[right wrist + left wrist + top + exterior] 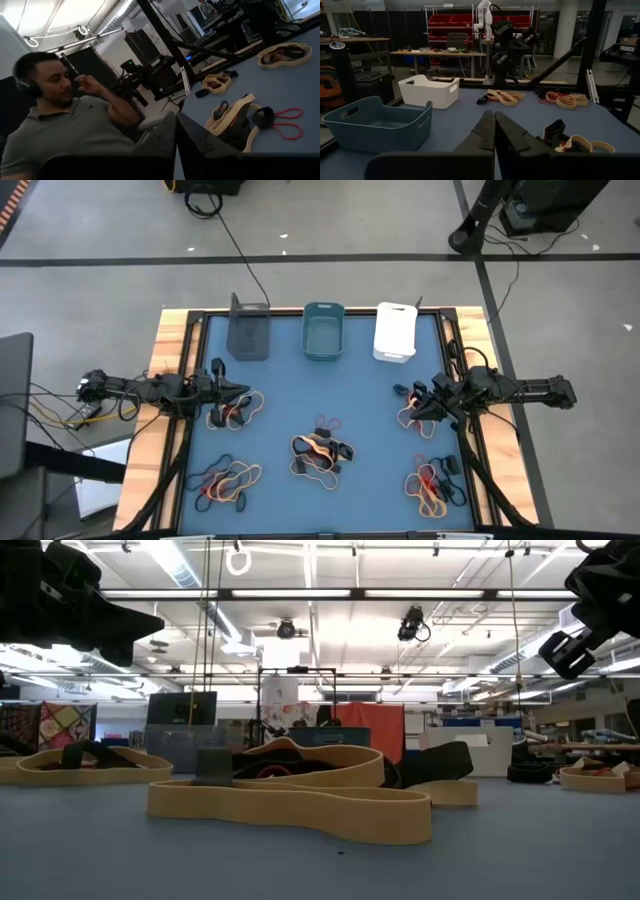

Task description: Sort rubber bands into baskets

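Rubber bands in tan, black and red lie in loose heaps on the blue table: one at the middle (322,450), two on the left (236,410) (225,483) and two on the right (420,418) (432,485). The baskets stand in a row at the far edge: dark grey (248,335), teal (323,332) and white (395,332). My left gripper (244,388) hangs shut and level above the upper left heap, holding nothing. Above the upper right heap, my right gripper (408,393) is likewise shut and empty. Each wrist view shows its own fingers closed together (495,122) (176,125).
Black frame rails run along both side edges of the table (180,450). A person (60,125) sits beyond the table's edge in the right wrist view. Between the heaps the blue surface (330,395) is bare.
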Available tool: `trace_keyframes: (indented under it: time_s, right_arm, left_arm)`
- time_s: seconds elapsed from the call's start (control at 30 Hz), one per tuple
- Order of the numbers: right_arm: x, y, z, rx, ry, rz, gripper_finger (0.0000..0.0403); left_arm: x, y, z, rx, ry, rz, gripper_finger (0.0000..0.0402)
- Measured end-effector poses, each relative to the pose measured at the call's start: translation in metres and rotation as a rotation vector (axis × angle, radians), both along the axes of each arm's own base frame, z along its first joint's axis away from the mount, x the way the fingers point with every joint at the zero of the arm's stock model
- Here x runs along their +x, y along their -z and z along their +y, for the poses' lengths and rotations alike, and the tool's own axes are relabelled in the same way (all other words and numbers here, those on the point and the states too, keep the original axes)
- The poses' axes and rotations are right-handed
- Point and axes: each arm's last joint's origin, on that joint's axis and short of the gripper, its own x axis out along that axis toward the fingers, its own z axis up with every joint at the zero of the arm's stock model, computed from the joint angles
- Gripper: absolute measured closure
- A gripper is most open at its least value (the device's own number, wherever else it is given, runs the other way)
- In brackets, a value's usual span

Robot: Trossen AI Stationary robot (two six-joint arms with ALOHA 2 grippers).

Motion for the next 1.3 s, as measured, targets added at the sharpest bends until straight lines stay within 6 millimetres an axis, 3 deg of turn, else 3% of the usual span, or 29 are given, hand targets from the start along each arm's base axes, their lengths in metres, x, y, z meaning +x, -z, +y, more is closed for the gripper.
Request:
trace_keyframes:
  time_s: [0.27,0.6,1.1,1.3]
  right_arm:
    - [-0.002,0.000,0.004,0.262,-0.168,0.155,0.0378]
    - [-0.007,-0.018,0.005,0.721,-0.339,0.280,0.0378]
    - [-0.008,-0.021,0.005,0.537,-0.325,0.135,0.0378]
    - [-0.006,-0.022,0.003,0.296,-0.172,-0.062,0.0378]
  left_arm:
    - [0.000,0.000,0.000,0.000,-0.001,-0.001,0.0396]
    - [0.000,0.000,0.000,0.000,-0.001,0.000,0.0396]
    - [0.000,0.000,0.000,0.000,0.000,0.000,0.0396]
    - [0.000,0.000,0.000,0.000,0.000,0.000,0.0396]
